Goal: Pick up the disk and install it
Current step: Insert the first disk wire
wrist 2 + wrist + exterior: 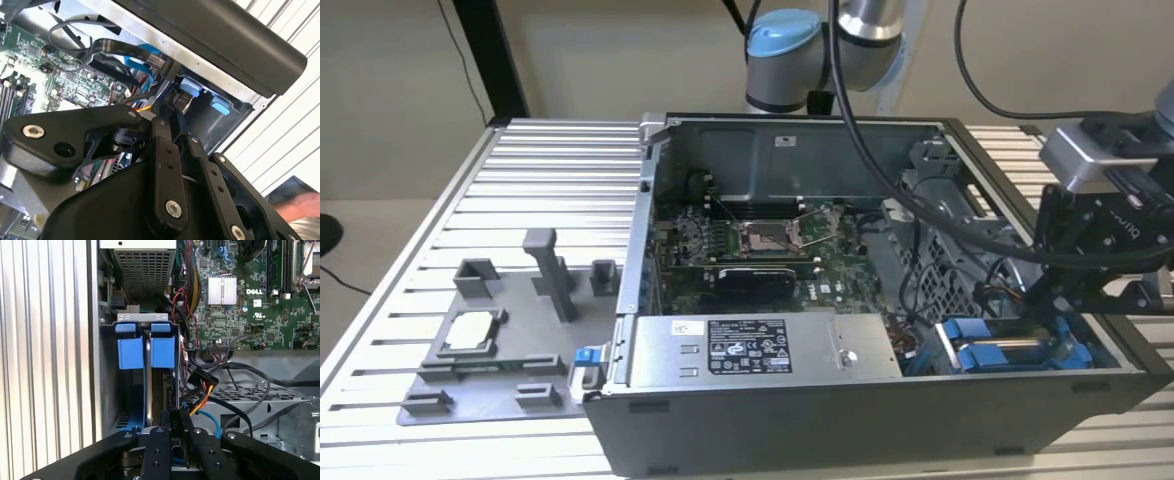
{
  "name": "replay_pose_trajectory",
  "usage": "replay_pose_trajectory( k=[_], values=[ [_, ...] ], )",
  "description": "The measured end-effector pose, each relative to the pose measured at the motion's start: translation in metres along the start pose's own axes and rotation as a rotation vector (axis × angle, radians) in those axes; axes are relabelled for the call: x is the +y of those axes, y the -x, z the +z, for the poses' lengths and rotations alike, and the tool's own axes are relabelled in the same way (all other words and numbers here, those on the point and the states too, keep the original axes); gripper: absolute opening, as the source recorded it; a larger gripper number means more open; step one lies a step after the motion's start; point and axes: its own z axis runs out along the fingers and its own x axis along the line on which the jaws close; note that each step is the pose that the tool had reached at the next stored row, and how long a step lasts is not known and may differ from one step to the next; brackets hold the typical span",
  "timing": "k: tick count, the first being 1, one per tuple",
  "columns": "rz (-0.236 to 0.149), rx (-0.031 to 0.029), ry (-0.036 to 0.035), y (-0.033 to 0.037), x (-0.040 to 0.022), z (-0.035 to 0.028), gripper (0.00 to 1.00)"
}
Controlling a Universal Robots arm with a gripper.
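You are at the install step. The disk (1003,352) stands in the drive bay of the computer case (854,410), at the lower right of the exterior view. The gripper (173,424) hangs at its near end; I cannot tell whether it is clamped or loose. Seating the disk likely calls for a straight push, clear of the cables (207,385).

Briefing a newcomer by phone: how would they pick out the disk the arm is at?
Find the open computer case; in the corner by the tool is a bay with two blue-tabbed carriers side by side. The disk is the one in line with the tool, nearer the motherboard, not its neighbour against the case wall.
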Motion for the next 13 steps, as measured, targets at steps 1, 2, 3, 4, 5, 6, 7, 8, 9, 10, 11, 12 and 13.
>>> replay_pose_trajectory(
  k=[1, 2, 3, 4, 5, 6, 7, 8, 9, 10, 11, 12, 13],
  values=[
    [0.001, 0.0, 0.0, 0.0, -0.0003, 0.0005, 0.0],
    [0.001, 0.0001, 0.0, -0.0001, -0.0004, 0.0008, 0.0],
    [0.002, 0.0002, 0.0004, -0.0001, -0.0004, 0.001, 0.0],
    [0.002, 0.0002, 0.0006, -0.0001, -0.0005, 0.001, 0.0],
    [0.002, 0.0, 0.0007, -0.0001, -0.0006, 0.0012, 0.0],
    [0.002, 0.0, 0.0007, -0.0001, -0.0005, 0.0013, 0.0],
    [0.002, 0.0001, 0.0007, -0.0001, -0.0005, 0.0013, 0.0],
    [0.002, 0.0001, 0.0007, -0.0001, -0.0005, 0.0015, 0.0],
    [0.002, -0.0001, 0.0007, -0.0001, -0.0005, 0.0017, 0.0],
    [0.002, -0.0002, 0.0007, -0.0002, -0.0005, 0.0019, 0.0],
    [0.002, -0.0003, 0.0007, -0.0002, -0.0005, 0.0021, 0.0],
    [0.002, -0.0005, 0.0007, -0.0003, -0.0006, 0.0024, 0.0],
    [0.002, -0.0006, 0.0007, -0.0004, -0.0006, 0.0028, 0.0]
  ],
)
